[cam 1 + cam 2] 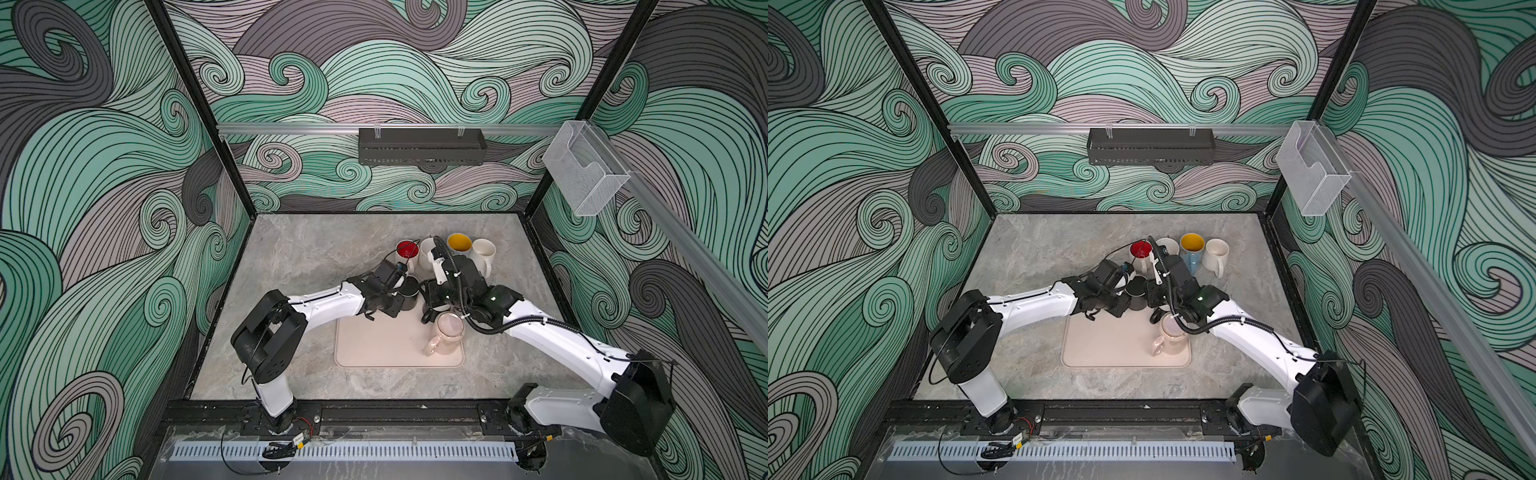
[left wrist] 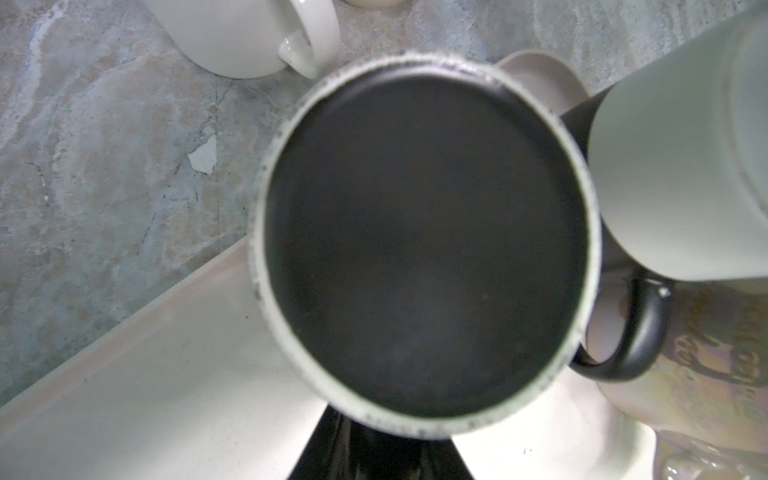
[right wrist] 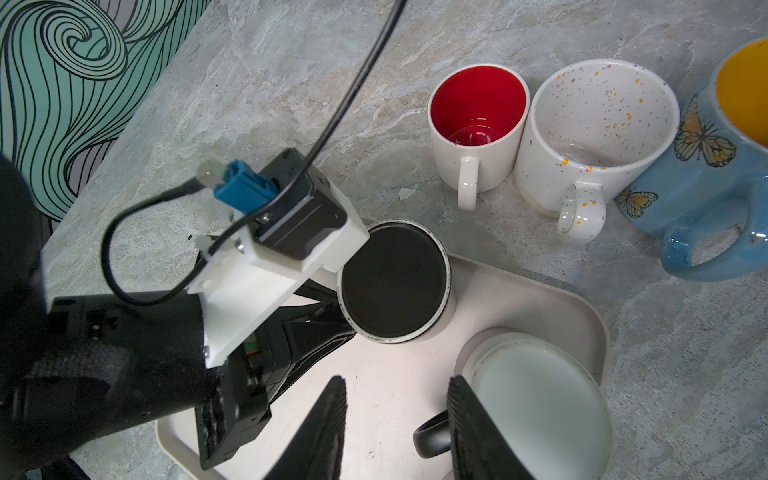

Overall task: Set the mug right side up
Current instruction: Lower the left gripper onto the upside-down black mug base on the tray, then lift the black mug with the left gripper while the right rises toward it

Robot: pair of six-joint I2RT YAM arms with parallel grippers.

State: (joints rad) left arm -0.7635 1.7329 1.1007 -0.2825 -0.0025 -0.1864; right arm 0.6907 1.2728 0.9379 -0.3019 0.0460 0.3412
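Fingers of my left gripper (image 3: pixel 330 313) converge against the side of the black mug (image 3: pixel 395 282); whether they clamp it I cannot tell. That mug stands base up at the far edge of the beige tray (image 3: pixel 519 291). My right gripper (image 3: pixel 397 415) hangs with jaws apart, clamping nothing, just beside an inverted white-based mug (image 3: pixel 540 399) on the same tray.
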